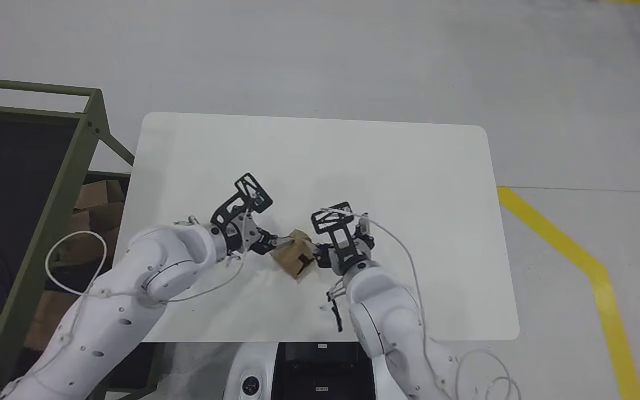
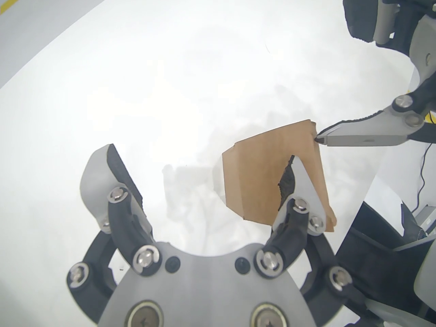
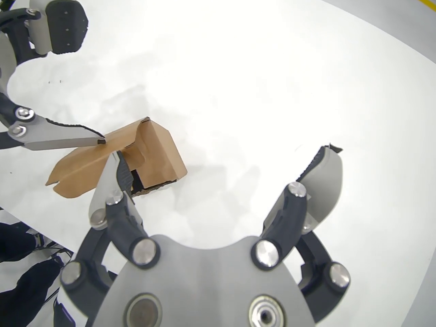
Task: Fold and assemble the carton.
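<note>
One brown carton (image 1: 293, 255) lies on the one white table (image 1: 400, 160), close to the near edge and about midway along it, between the two grippers. It is partly folded: one end is a closed box shape, and the other end spreads into a loose flap toward the left arm. In the right wrist view a dark gap shows at its open side. The left gripper (image 2: 201, 153) sits just left of the carton with its two fingers spread wide. One finger (image 2: 299, 185) rests against the carton's flat face and the other stands well apart over bare table. The right gripper (image 3: 223, 150) sits just right of the carton, its two fingers also spread wide. One finger (image 3: 114, 171) touches the carton at the flap, the other is off to the side, and neither claw clamps the carton. A green metal frame (image 1: 60, 150) stands left of the table, and one yellow floor line (image 1: 560, 240) runs on the right.
</note>
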Tool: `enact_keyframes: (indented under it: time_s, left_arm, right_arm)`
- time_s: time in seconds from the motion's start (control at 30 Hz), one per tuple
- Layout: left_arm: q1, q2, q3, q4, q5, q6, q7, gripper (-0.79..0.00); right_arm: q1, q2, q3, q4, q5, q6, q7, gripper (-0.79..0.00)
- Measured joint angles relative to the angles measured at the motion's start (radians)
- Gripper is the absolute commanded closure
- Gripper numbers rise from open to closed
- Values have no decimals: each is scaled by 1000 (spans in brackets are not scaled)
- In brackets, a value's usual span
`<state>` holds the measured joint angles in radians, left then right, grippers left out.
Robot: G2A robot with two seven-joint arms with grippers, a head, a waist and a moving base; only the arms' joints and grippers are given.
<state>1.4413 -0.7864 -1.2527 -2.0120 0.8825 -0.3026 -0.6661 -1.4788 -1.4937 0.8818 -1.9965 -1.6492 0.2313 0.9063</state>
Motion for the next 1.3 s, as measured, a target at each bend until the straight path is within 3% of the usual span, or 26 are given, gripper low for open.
enact_keyframes:
  time_s: [0.83, 1.3]
  left_arm:
    - [-57, -33, 101, 12, 83, 1, -63, -785]
    - [-100, -56, 154, 34, 110, 23, -75, -785]
  right_arm:
    - [3, -8, -15, 19, -174, -52, 141, -785]
    - [-3, -18, -12, 22, -218, -60, 164, -785]
